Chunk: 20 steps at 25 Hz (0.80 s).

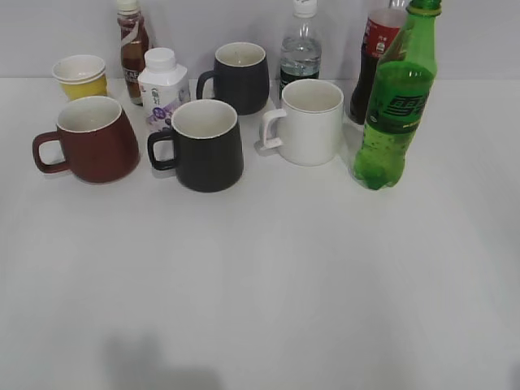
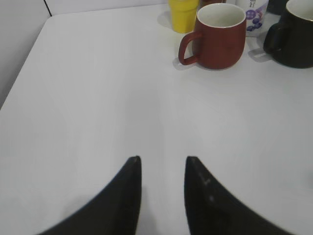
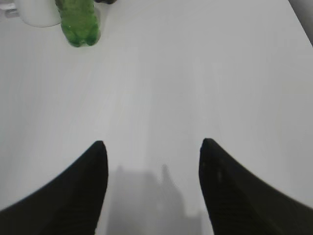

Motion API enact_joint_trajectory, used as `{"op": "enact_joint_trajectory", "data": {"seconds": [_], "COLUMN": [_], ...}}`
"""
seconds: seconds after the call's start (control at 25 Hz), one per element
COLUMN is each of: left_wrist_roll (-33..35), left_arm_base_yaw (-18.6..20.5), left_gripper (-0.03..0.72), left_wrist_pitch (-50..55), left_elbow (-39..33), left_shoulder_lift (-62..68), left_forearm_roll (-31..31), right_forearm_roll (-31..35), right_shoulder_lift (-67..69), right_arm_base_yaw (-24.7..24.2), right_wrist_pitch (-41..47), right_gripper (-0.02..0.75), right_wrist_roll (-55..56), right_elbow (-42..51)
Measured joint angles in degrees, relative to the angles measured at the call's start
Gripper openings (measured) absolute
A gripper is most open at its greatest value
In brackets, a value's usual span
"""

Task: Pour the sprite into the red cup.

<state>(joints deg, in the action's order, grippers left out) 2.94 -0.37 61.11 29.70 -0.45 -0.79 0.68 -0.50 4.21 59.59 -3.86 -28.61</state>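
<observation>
The sprite point(image 1: 396, 106) is a tall green bottle with a green cap, standing upright at the right of the exterior view; its base shows at the top left of the right wrist view point(image 3: 78, 24). The red cup point(image 1: 91, 140) stands upright at the left, handle to the left, cream inside, empty; it also shows in the left wrist view point(image 2: 220, 36). My left gripper point(image 2: 163, 159) is open and empty over bare table, well short of the red cup. My right gripper point(image 3: 152, 143) is open and empty, well short of the sprite. Neither gripper shows in the exterior view.
Two black mugs point(image 1: 205, 145) point(image 1: 240, 77), a white mug point(image 1: 307, 122), a yellow paper cup point(image 1: 81, 75), a small white bottle point(image 1: 161, 85), a brown sauce bottle point(image 1: 132, 45), a clear water bottle point(image 1: 301, 49) and a cola bottle point(image 1: 375, 49) crowd the back. White table point(image 1: 260, 284).
</observation>
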Motion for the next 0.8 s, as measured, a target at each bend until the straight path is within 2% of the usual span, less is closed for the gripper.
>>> {"op": "enact_joint_trajectory", "data": {"seconds": [0.8], "left_wrist_roll": [0.0], "left_arm_base_yaw": [0.0], "left_gripper": [0.239], "left_wrist_pitch": [0.0], "left_elbow": [0.0], "left_shoulder_lift": [0.0], "left_forearm_roll": [0.0], "right_forearm_roll": [0.0], "right_shoulder_lift": [0.0], "right_arm_base_yaw": [0.0], "right_wrist_pitch": [0.0], "right_gripper": [0.444], "right_wrist_roll": [0.0], "right_elbow": [0.0]}}
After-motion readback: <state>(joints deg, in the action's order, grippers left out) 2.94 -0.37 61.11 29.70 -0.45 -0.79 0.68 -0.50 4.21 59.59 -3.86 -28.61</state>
